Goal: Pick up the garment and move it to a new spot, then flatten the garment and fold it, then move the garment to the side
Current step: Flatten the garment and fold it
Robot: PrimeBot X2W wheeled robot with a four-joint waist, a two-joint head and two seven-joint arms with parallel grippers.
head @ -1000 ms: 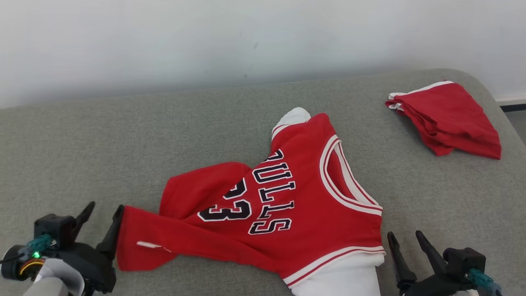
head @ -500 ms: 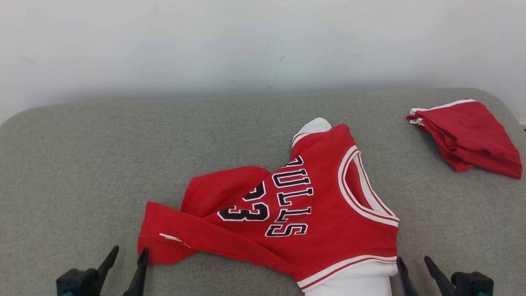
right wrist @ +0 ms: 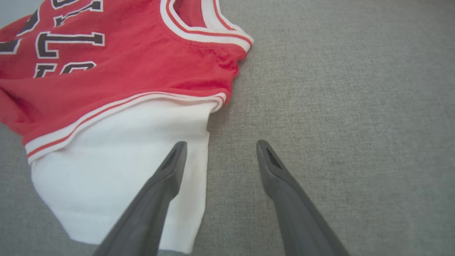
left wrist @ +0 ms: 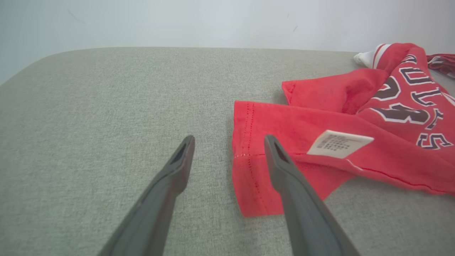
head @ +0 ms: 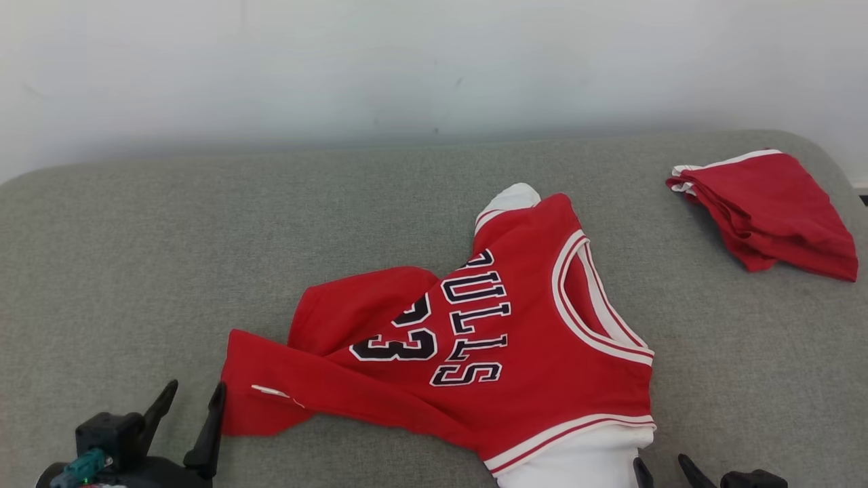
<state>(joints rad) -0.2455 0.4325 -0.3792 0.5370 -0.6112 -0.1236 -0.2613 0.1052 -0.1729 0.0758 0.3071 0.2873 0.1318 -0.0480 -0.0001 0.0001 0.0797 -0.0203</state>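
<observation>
Centre-near: red basketball jersey (head: 475, 339), white sleeves, black BULLS 23 lettering, lying crumpled on grey fabric cushion (head: 169, 257). Small white label (left wrist: 339, 144) on jersey's left end. Near left: left gripper (head: 195, 388), jaws wide apart, holding nothing, one finger over jersey hem edge, contact unclear. Near right: right gripper (head: 659, 461), jaws wide apart, holding nothing, one finger over white sleeve. Far right: folded red cloth (head: 766, 210), well apart from jersey.
</observation>
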